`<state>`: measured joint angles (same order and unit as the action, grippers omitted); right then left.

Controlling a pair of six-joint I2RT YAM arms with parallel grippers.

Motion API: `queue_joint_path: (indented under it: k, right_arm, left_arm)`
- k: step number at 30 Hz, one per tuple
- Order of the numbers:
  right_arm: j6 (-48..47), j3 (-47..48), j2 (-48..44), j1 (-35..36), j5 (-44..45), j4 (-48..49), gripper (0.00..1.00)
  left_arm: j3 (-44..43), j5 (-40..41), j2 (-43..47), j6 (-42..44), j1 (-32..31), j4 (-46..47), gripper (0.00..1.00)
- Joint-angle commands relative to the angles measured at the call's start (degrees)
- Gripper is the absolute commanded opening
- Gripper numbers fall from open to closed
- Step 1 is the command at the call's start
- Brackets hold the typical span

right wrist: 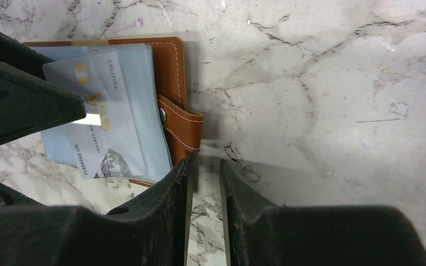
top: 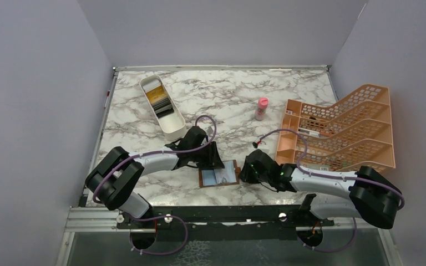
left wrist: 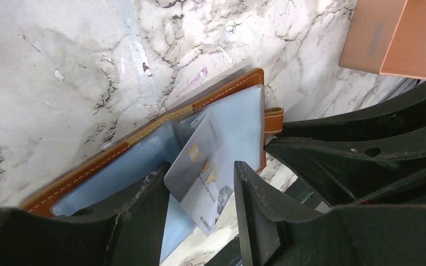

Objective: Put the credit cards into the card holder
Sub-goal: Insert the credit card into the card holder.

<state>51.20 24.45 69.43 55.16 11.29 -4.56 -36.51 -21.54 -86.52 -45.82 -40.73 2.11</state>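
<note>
The card holder (top: 219, 176), a brown wallet with blue-grey sleeves, lies open on the marble between both arms. A silver-grey credit card (left wrist: 197, 183) with a gold chip sticks slantwise out of a sleeve, partly inside. My left gripper (left wrist: 201, 166) stands open around the card's free end, with a gap at the right finger. The right wrist view shows the same card (right wrist: 97, 138) and the wallet's snap strap (right wrist: 183, 130). My right gripper (right wrist: 204, 162) rests just off that strap, its jaws narrowly apart with only marble between them. More credit cards (top: 159, 100), gold and dark, lie in a white tray.
The white oblong tray (top: 173, 132) stands at the back left. An orange lattice rack (top: 338, 130) fills the right side, close behind the right arm. A small pink bottle (top: 261, 108) stands left of the rack. Walls close in the table on three sides.
</note>
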Motion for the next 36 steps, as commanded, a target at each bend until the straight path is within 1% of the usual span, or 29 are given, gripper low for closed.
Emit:
queue_joint_path:
  k: [1,4,8,10,13,18,21,23,25,30,36]
  right_arm:
    - [0.83,-0.97,2.71,0.11,-3.64,-0.5,0.29]
    - [0.35,0.44,3.01,0.13,-3.4,-1.95,0.29]
    - [-0.09,1.14,-1.19,0.11,-1.07,-4.08,0.29]
    - [-0.7,1.86,-3.07,0.13,0.33,-5.21,0.3]
    - [-1.95,3.19,-3.95,0.13,0.58,-5.53,0.32]
    - [-2.74,4.99,-2.46,0.13,-1.67,-3.41,0.35]
    - [-1.91,5.33,-2.32,0.09,-2.51,-1.78,0.39]
    - [-1.57,5.55,-2.24,0.08,-1.91,-1.55,0.43]
    - [-1.98,6.18,-1.99,0.08,-0.67,-2.37,0.44]
    - [-2.78,6.7,-0.02,0.07,1.85,-3.75,0.43]
    - [-1.6,4.03,2.38,0.12,1.27,-1.79,0.4]
  left_arm:
    - [-1.23,2.78,1.39,2.79,0.12,-2.8,0.49]
    - [-3.07,4.11,1.28,4.04,0.12,-4.56,0.49]
    - [-3.4,4.51,1.6,4.22,-0.09,-4.84,0.49]
    - [-3.97,6.23,1.87,4.96,-0.45,-6.26,0.49]
    - [-5.34,5.7,1.46,7.0,-0.5,-7.96,0.5]
    - [-7.4,5.07,1.04,7.95,-0.75,-8.83,0.5]
    - [-8.11,4.6,0.14,7.84,-0.94,-8.88,0.5]
    - [-8.28,5.28,-0.16,7.6,-1.41,-8.92,0.5]
    - [-8.21,5.37,-0.41,7.68,-1.62,-9.0,0.5]
    - [-9.14,7.36,0.72,8.64,-1.63,-11.6,0.5]
    - [-10.1,11.05,2.84,10.2,-1.76,-14.88,0.51]
